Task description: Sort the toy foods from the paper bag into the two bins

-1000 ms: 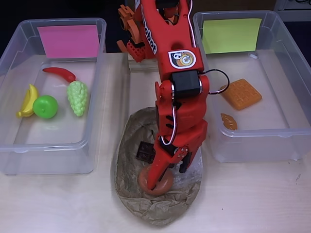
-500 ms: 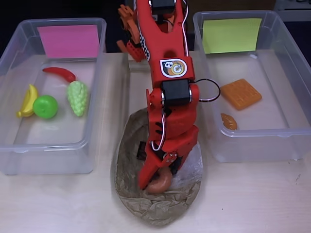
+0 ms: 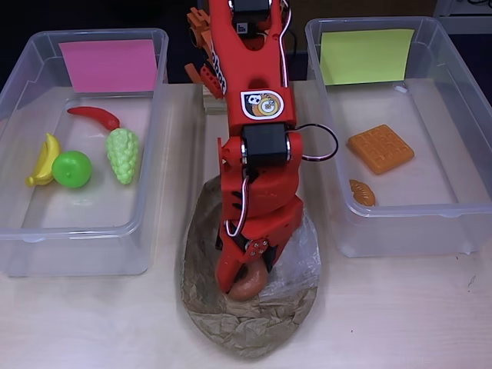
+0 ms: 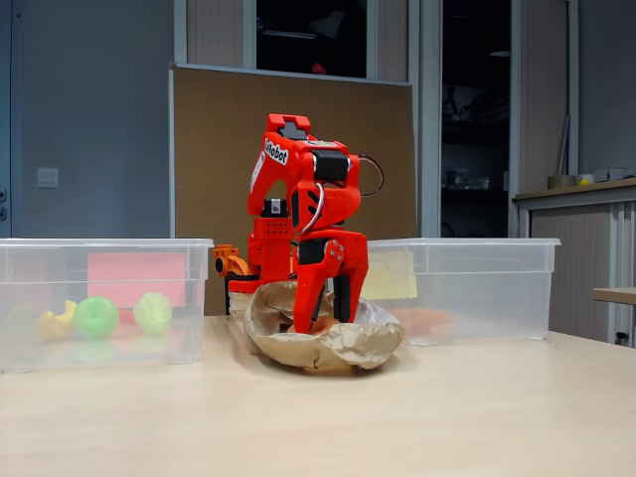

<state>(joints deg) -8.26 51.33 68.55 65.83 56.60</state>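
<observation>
My red gripper (image 3: 244, 275) reaches down into the crumpled brown paper bag (image 3: 254, 332) and is shut on the brown donut (image 3: 250, 286), which stands tilted on edge. In the fixed view the gripper (image 4: 320, 314) dips inside the bag (image 4: 343, 346). The left bin (image 3: 151, 138) with the pink sheet (image 3: 108, 64) holds the bananas (image 3: 44, 159), green apple (image 3: 72, 169), grapes (image 3: 123, 154) and chili (image 3: 96, 116). In the right bin (image 3: 400, 211) with the yellow-green sheet (image 3: 365, 55) lie the waffle (image 3: 380, 148) and croissant (image 3: 361, 192). The chocolate bar is hidden under the arm.
A patch of shiny clear tape (image 3: 305, 254) lines the bag's right side. The arm's red base (image 3: 201, 46) stands at the back between the bins. Bare table (image 3: 400, 315) lies in front of both bins.
The arm has swung slightly left over the bag. The donut, lying flat as a ring before, now sits tilted between the fingers and has shifted a little toward the back.
</observation>
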